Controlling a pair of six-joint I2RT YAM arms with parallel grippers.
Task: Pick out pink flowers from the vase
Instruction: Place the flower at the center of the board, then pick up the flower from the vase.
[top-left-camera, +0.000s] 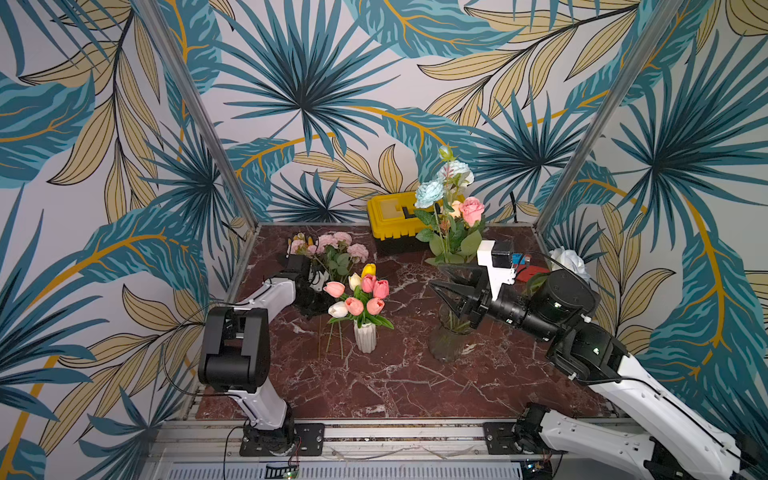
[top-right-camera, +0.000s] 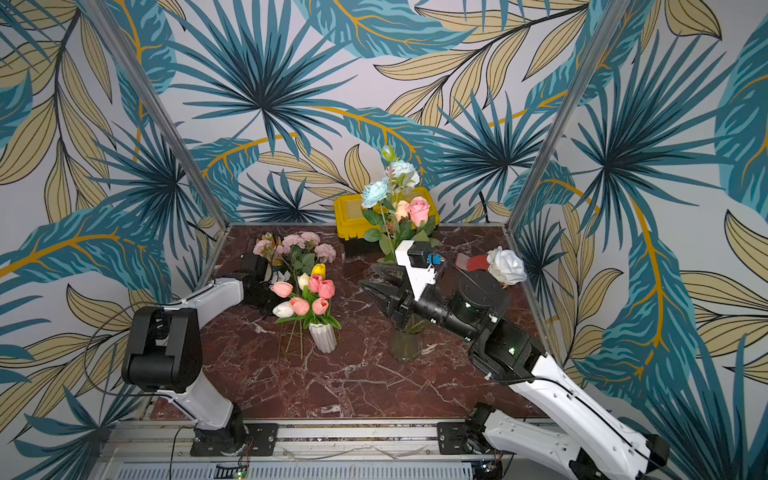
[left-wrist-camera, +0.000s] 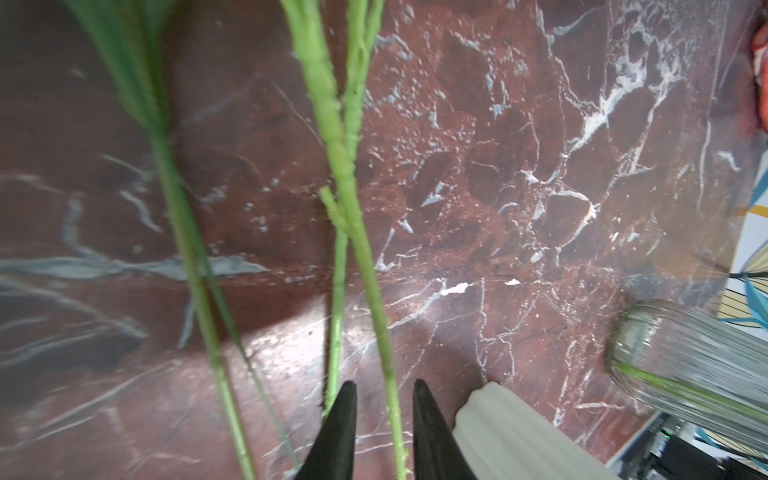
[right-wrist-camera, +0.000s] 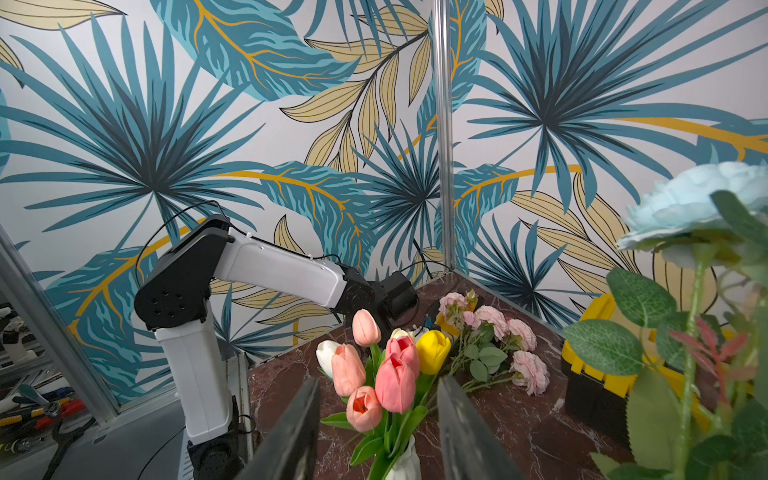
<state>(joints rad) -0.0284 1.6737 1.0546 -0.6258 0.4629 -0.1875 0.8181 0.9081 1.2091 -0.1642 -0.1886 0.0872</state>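
**Pink-flower sorting, part done**

Pale pink peonies (top-left-camera: 328, 242) lie out on the worktop (top-left-camera: 374, 386), left of centre in both top views. Pink tulips (top-left-camera: 368, 293) stand in the white vase (top-left-camera: 365, 337) at centre, and a pink rose (top-left-camera: 472, 210) in the glass vase (top-left-camera: 451, 336), right of centre. Left claw (left-wrist-camera: 384, 386): jaws slightly parted, a green stem (left-wrist-camera: 374, 291) lying loose between them. Right claw (right-wrist-camera: 378, 380): half open, empty, near the glass vase. Judged: tulips and rose left to pull.
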